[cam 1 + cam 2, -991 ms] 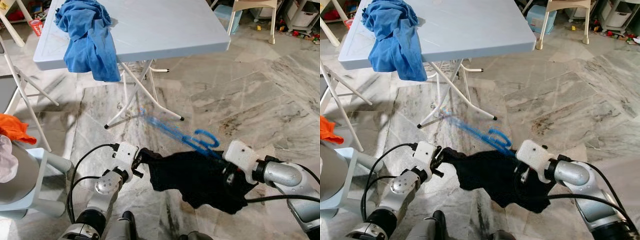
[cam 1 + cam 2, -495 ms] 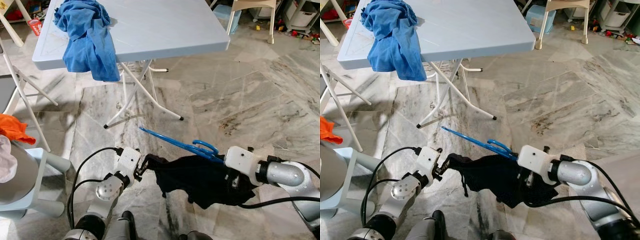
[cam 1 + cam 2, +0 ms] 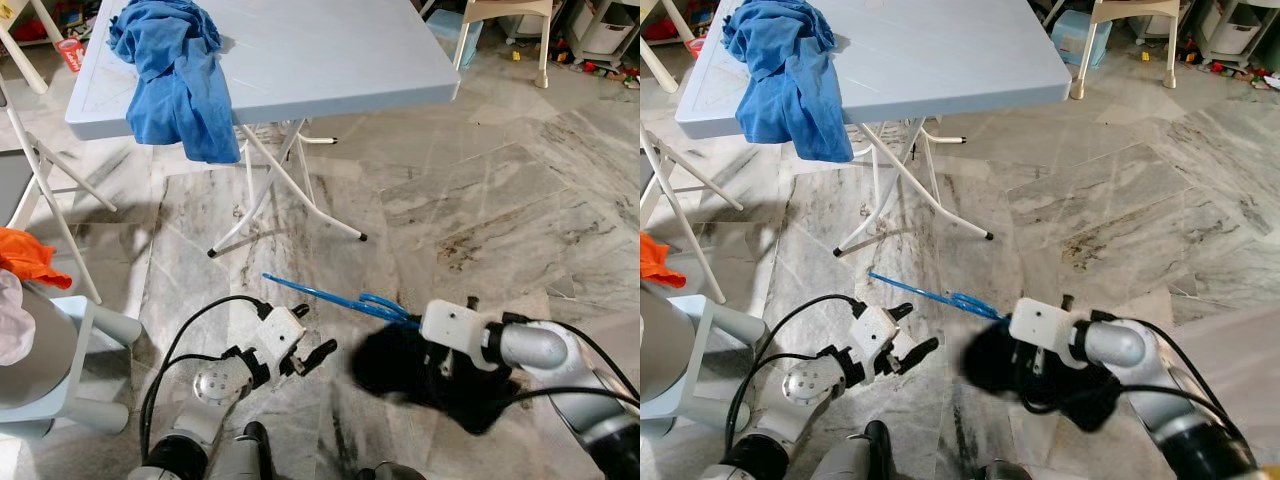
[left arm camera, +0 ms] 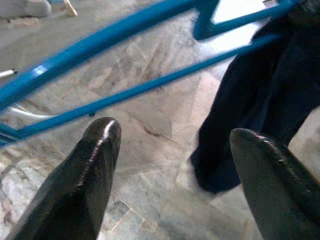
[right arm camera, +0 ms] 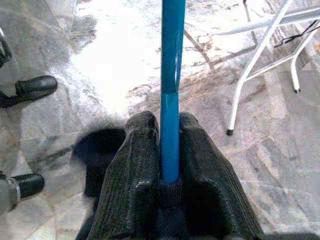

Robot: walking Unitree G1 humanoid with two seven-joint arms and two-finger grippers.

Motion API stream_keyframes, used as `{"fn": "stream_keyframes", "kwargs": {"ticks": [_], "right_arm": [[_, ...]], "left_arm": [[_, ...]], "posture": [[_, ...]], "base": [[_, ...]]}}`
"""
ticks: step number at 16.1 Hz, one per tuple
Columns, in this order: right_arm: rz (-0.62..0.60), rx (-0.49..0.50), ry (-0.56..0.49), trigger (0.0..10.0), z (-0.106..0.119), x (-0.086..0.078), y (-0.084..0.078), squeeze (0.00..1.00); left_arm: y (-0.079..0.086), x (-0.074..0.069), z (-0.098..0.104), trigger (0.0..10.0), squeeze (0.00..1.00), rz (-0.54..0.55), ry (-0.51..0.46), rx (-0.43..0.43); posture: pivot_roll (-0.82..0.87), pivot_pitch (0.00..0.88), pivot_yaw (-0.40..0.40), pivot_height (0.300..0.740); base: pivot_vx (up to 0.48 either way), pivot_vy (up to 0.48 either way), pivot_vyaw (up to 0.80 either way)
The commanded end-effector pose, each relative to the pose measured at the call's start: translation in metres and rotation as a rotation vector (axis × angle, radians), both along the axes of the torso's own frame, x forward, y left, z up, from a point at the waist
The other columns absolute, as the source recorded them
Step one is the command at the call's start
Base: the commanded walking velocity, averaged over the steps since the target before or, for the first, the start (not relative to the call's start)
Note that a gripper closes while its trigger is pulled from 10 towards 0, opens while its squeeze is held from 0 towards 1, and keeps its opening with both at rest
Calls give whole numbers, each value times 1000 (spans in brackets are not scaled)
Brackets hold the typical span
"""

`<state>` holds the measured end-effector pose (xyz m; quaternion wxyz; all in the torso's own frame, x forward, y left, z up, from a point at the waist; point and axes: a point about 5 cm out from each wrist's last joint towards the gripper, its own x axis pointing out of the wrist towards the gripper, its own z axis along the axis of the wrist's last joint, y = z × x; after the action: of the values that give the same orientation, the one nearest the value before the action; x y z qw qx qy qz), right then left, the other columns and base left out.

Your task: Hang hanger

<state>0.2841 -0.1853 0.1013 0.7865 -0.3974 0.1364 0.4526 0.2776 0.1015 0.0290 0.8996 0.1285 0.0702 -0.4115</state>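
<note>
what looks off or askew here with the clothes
The dark garment hangs bunched off one end of the thin blue plastic hanger, not spread over it. The right hand pinches that hanger. A blue cloth droops over the table edge.

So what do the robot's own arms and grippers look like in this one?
Both arms are silver metal with black joints and looping black cables. Each wrist carries a white boxy housing. The left gripper and right gripper each have two black fingers, rounded at the tips.

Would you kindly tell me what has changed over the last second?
The left gripper let go of the black garment and now hangs open. The garment swung in under the right gripper, which stays shut on the blue hanger. The table and blue cloth are unchanged.
</note>
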Motion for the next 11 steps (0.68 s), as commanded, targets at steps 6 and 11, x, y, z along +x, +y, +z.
{"fn": "stream_keyframes", "kwargs": {"ticks": [6,11], "right_arm": [[57,-45,-16,10000,0,5,3,0],[58,-116,-7,10000,-5,8,-4,0]], "left_arm": [[2,-2,9,10000,1000,2,-113,14],[9,-2,30,10000,1000,-112,-271,81]], "posture": [[-121,238,-7,740],[-114,236,-10,740]], "base": [[0,0,0],[0,0,0]]}}
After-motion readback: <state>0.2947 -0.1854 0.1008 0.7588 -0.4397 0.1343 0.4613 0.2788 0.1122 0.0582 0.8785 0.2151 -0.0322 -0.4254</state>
